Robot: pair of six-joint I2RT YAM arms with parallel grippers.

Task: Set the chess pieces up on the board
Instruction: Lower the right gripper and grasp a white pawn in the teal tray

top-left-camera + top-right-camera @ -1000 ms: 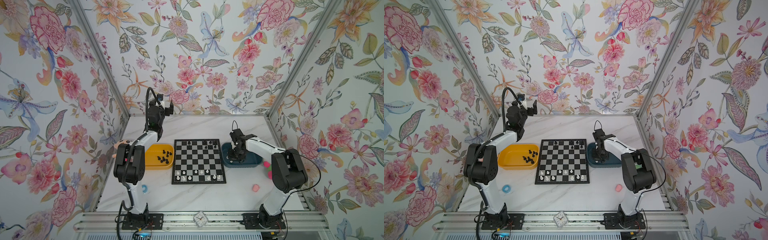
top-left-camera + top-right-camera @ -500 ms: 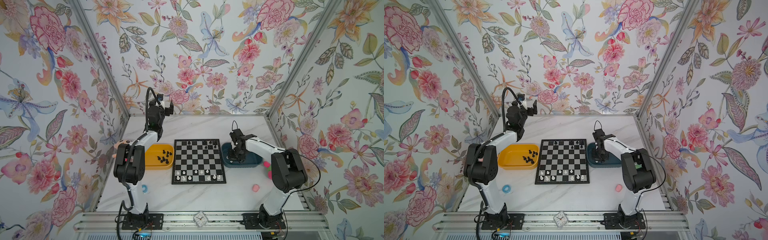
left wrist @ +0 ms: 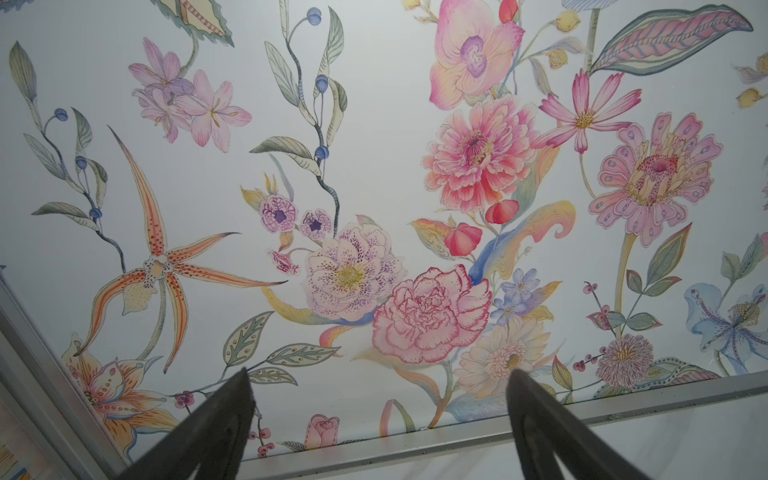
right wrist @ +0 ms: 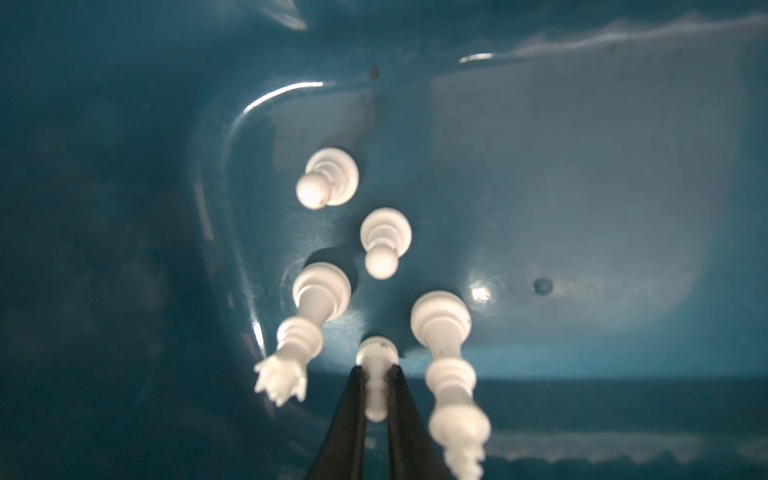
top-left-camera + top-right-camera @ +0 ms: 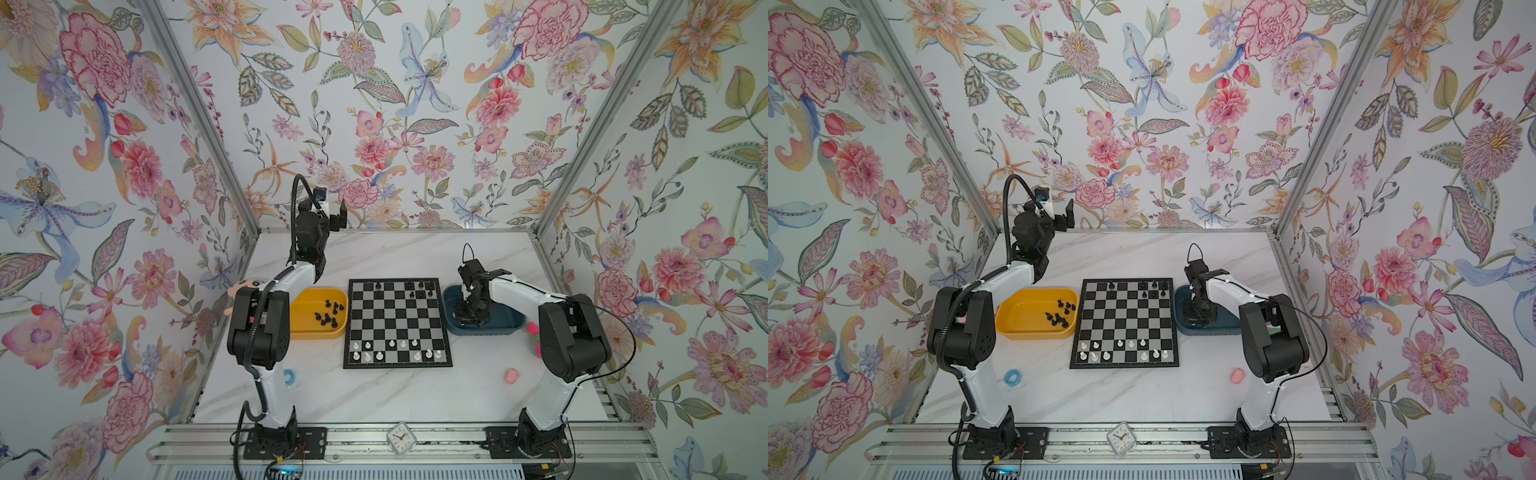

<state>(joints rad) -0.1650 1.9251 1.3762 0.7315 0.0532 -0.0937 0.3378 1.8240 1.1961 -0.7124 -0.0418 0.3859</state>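
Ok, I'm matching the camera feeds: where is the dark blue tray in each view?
Top view: dark blue tray just right of the board, right gripper reaching into it.
Top view: the tray right of the board.
Left wrist: not in it; only wallpaper.
Right wrist: fills the picture, white pieces standing in it.
Shared landmark: the right gripper, shut on a white piece in the tray.

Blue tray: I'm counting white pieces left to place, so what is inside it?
Five white pieces stand inside the blue tray; the right gripper is shut on one. In both top views the arm covers them; the wrist view misses part of the tray.
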